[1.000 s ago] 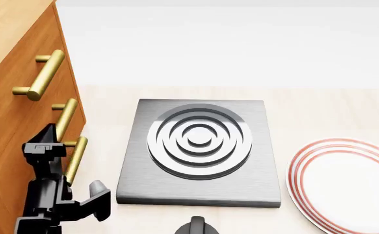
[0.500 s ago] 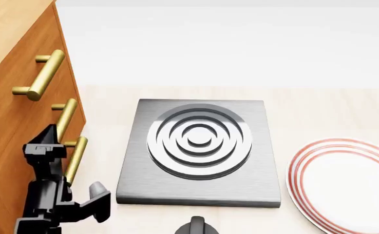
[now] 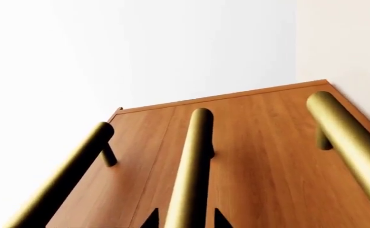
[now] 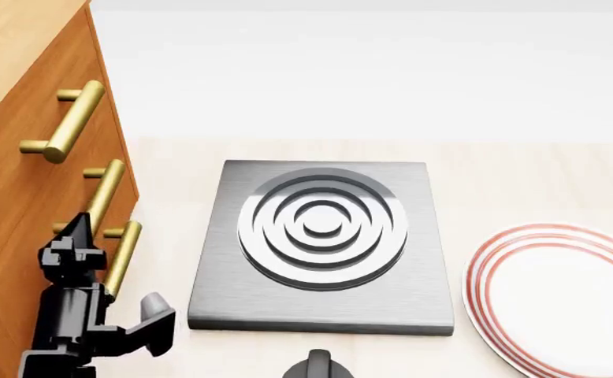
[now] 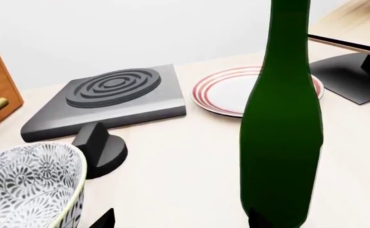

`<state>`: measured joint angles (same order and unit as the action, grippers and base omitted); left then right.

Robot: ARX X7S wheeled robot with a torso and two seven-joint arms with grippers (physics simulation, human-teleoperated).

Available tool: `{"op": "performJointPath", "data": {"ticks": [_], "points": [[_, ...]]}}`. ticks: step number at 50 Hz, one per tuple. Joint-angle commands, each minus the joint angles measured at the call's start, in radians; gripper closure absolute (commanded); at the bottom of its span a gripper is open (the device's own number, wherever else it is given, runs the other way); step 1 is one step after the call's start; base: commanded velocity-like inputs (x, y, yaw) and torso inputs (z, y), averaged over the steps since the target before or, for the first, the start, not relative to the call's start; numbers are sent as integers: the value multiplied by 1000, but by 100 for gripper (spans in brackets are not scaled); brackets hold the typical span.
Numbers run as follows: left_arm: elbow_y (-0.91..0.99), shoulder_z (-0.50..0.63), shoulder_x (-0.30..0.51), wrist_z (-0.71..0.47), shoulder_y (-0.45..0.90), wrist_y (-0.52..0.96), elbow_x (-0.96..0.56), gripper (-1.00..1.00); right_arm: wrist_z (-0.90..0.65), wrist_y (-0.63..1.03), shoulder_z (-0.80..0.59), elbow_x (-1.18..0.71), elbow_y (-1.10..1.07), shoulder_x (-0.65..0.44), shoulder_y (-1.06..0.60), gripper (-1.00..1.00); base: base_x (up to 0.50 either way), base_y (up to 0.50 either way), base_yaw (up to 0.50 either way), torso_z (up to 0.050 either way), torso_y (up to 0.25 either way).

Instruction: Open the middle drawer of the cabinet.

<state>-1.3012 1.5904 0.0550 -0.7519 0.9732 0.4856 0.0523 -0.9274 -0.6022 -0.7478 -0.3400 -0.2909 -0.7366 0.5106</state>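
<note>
Head view: left end effector (image 4: 76, 235) hard against the front of the cabinet (image 4: 13, 157), level with the middle drawer (image 4: 46, 206), black arm trailing down and away from it. Directly ahead of the fingertips, the brass handle (image 4: 102, 191) of that drawer; one matching bar above, another just below and to the side. Middle front lying flush with the two neighbouring fronts.

Left wrist view: fingers (image 3: 150, 219) spread, one dark tip on either side of the middle bar, straddling it close. Cannot tell whether the pads touch the brass.

Away from the left end effector, on the side opposite the cabinet: grey hob plate (image 4: 322, 236) with raised rings flat on the desk (image 4: 517, 181), dark knob (image 4: 318, 365) near its front edge, red-rimmed plate (image 4: 559, 299) farther still.

Right wrist view: right end effector (image 5: 105, 219) seen only as two small dark tips set well apart, so it stands open. Close beside it, a patterned bowl (image 5: 26, 180) and an upright green bottle (image 5: 283, 118).
</note>
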Motion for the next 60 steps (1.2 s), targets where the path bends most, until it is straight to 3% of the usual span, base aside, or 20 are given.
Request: {"op": "performJointPath", "data": {"ticks": [1, 60], "points": [[-8, -16, 6, 28, -11, -24, -52, 100, -2, 1, 0, 1, 0, -1, -1, -100, 0, 0, 0, 0, 0], [-8, 31, -55, 25, -5, -73, -35, 100, -2, -16, -5, -8, 19, 1, -4, -100, 2, 0, -1, 0, -2]]}}
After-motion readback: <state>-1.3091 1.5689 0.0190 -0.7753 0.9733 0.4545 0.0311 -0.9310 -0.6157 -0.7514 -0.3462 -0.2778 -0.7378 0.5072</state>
